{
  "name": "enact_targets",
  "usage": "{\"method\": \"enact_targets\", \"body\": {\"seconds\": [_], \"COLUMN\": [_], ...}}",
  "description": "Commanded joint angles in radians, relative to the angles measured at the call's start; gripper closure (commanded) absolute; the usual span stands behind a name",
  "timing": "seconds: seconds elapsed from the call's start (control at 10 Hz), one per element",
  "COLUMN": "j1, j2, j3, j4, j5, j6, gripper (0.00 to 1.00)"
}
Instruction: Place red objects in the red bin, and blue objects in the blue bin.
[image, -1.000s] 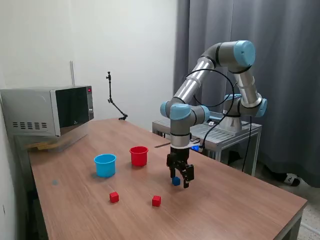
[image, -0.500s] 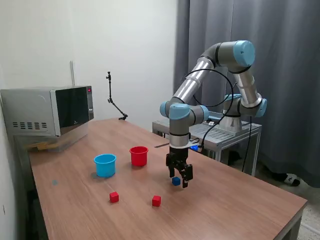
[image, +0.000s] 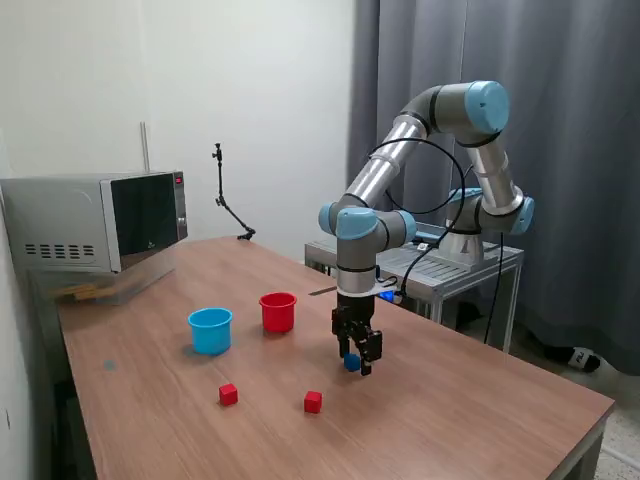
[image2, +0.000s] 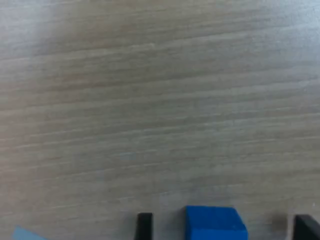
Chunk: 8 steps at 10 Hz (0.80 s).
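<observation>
Looking at both cups, red bin (image: 278, 311) and blue bin (image: 210, 330), we can't see inside; gripper (image: 356, 361) straddles 1 plain blue cube (image: 351, 362), fingers (image2: 144, 226) apart.

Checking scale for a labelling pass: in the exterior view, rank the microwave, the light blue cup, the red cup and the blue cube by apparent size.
1. Microwave, largest.
2. Light blue cup and red cup: look alike, not ranked.
3. Blue cube between the end effector's fingers, smallest.

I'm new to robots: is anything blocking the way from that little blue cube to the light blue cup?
Nothing visible: bare table lies between the blue cube and the blue cup; the red cup stands off to the side.
</observation>
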Motion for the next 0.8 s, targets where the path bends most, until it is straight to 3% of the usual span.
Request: {"method": "enact_targets", "body": {"seconds": [0.0, 0.4, 0.7], "j1": [0.001, 0.004, 0.005], "j2": [0.000, 0.000, -0.002], "j3": [-0.002, -0.005, -0.019], "j4": [0.000, 0.000, 0.002], "j5": [-0.001, -0.003, -0.035], "j6": [0.001, 0.001, 0.001], "gripper": [1.00, 1.00, 1.00]}}
